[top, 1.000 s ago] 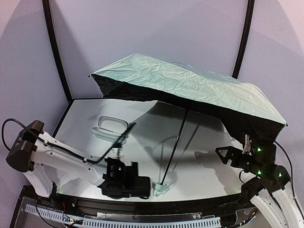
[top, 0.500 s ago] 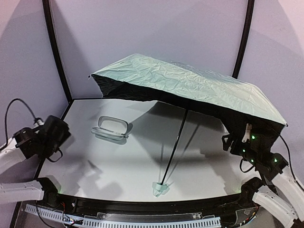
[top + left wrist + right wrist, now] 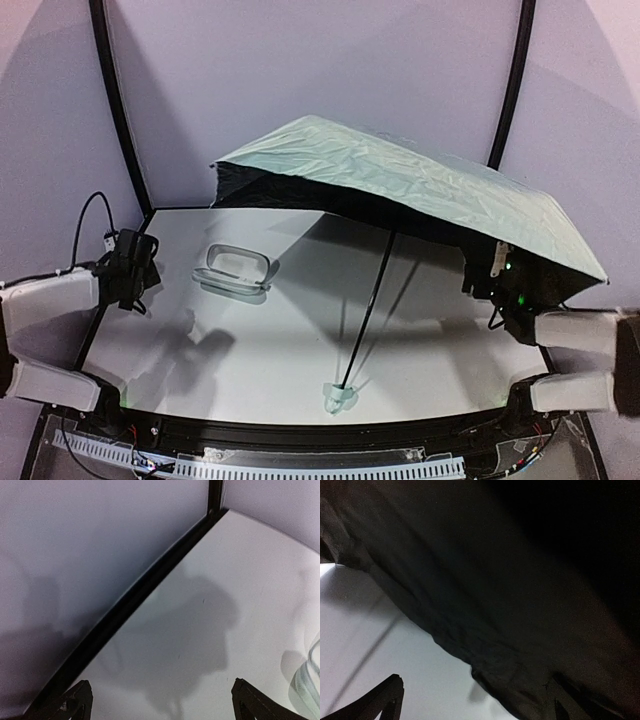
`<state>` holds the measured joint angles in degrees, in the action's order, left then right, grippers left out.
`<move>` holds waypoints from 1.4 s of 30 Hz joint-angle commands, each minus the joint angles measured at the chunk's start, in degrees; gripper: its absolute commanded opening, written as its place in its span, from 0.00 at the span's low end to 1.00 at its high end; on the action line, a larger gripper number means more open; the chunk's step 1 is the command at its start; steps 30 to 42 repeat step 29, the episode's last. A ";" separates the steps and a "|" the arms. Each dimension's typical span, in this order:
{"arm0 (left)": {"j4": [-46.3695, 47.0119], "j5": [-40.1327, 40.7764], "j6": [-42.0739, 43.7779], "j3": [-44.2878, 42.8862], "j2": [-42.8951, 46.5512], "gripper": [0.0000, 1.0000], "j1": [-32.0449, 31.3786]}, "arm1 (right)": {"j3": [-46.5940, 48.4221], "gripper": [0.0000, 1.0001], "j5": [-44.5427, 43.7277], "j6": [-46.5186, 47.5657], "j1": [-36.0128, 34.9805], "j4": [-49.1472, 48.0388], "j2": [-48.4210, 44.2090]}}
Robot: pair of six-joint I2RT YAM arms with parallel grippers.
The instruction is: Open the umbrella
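Note:
The umbrella stands open on the table, its mint-green canopy tilted down to the right. Its thin black shaft slants down to the pale handle, which rests near the front edge. My left gripper hovers open at the table's left edge, far from the umbrella, with nothing between its fingers. My right gripper is open under the canopy's low right rim. In the right wrist view the black inner fabric fills most of the frame and hangs just past the right gripper. I cannot tell whether they touch.
A pale rounded-oblong storage case lies on the table left of centre, and its edge shows in the left wrist view. The table's black left rim and the purple wall run close by my left gripper.
My left arm pulled back from beside the handle to the table's left edge. My right gripper rose and moved in under the canopy's rim. The canopy's far-left corner shifted right.

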<state>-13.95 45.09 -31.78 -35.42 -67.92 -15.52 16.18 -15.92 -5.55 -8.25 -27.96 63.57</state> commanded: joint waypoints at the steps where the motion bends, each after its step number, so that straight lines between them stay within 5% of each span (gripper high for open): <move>1: 32.30 2.63 22.77 10.47 5.22 0.99 0.79 | -4.76 0.99 7.32 9.05 1.75 -33.28 12.55; 6: 57.06 -0.21 25.41 21.88 1.53 0.98 5.81 | -0.85 0.99 11.49 8.05 4.98 -41.48 27.00; 8: 57.12 -8.63 22.88 21.52 0.60 0.95 10.66 | 1.00 0.99 14.29 7.20 5.88 -31.36 23.50; 10: 59.87 -12.27 17.98 20.81 -3.27 0.94 14.14 | 2.84 0.99 15.62 6.83 6.89 -31.36 25.48; 13: 73.87 -17.83 15.03 20.79 -13.35 0.92 19.73 | 6.09 0.99 17.04 6.19 7.55 -24.73 25.04; 18: 74.20 -23.08 16.11 20.55 -15.01 0.92 20.15 | 6.25 0.99 16.77 5.87 7.72 -24.13 25.00; 22: 73.18 -22.53 16.24 20.01 -14.56 0.98 19.94 | 6.27 0.99 16.84 5.94 7.72 -24.11 24.97; 42: 72.83 -22.33 16.18 20.05 -14.37 0.99 19.79 | 6.40 0.99 17.01 5.95 7.72 -23.70 24.93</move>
